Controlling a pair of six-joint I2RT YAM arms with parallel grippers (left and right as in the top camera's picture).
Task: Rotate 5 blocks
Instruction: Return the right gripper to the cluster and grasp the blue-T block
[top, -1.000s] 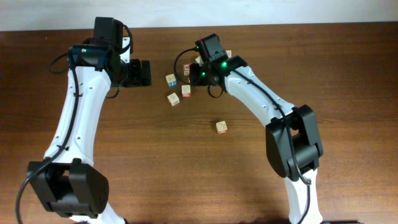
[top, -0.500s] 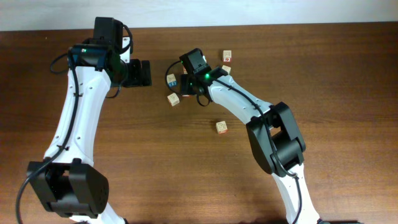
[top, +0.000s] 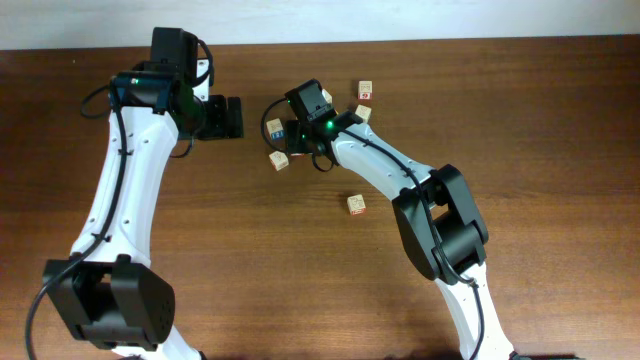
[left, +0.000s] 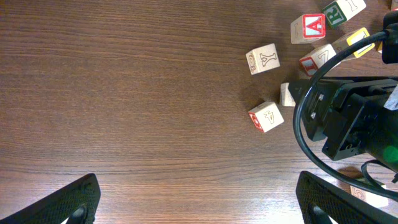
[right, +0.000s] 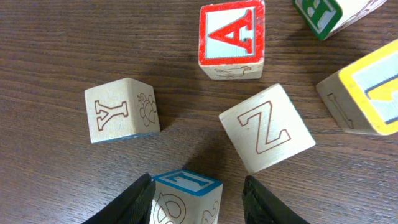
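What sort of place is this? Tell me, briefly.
Probably a robotics lab or test bench: a left arm and right arm work over a brown wooden table, with small lettered toy blocks scattered between them.

In the right wrist view the green-printed block (right: 323, 15) is cut off by the top edge, the yellow block (right: 364, 93) by the right edge and the blue-topped block (right: 186, 198) by the bottom edge, while overhead the right arm (top: 375, 165) hides several blocks (right: 267, 137).
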